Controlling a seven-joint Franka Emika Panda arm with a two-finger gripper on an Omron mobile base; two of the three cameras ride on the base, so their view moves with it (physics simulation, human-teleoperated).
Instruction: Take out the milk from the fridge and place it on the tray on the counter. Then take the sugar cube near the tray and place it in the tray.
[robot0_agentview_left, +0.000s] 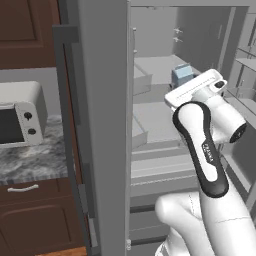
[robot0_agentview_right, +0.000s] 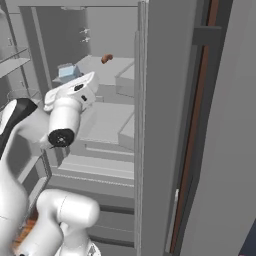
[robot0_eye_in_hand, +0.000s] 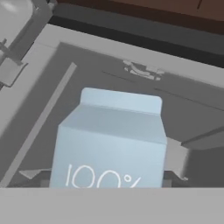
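While the fridge (robot0_agentview_left: 102, 125) is standing open, the white arm (robot0_agentview_left: 202, 150) is reaching into it, with the end effector (robot0_agentview_left: 192, 82) pointing at the milk (robot0_agentview_left: 182, 75). From the left base camera, the milk is sitting upright on a pale grey shelf (robot0_agentview_left: 155, 67) at about one o'clock from the middle of the picture, just beyond the hand and partly covered by it. From the right base camera, the carton (robot0_agentview_right: 67, 72) is showing at about ten o'clock, again just past the hand, and a small brown item (robot0_agentview_right: 106, 58) is lying further back on the same shelf (robot0_agentview_right: 115, 65), at roughly eleven o'clock. Looking along the hand, the milk (robot0_eye_in_hand: 109, 144) is taking up the lower middle of the frame, its gable top facing the camera and "100%" printed on its front. The fingertips are showing low in the hand picture, spread apart on either side of the carton, but I cannot tell whether the end effector is touching the carton. At nine o'clock in the left base camera, a silver toaster oven (robot0_agentview_left: 20, 117) is sitting on the marbled table (robot0_agentview_left: 35, 162), above dark brown cabinets (robot0_agentview_left: 35, 215).
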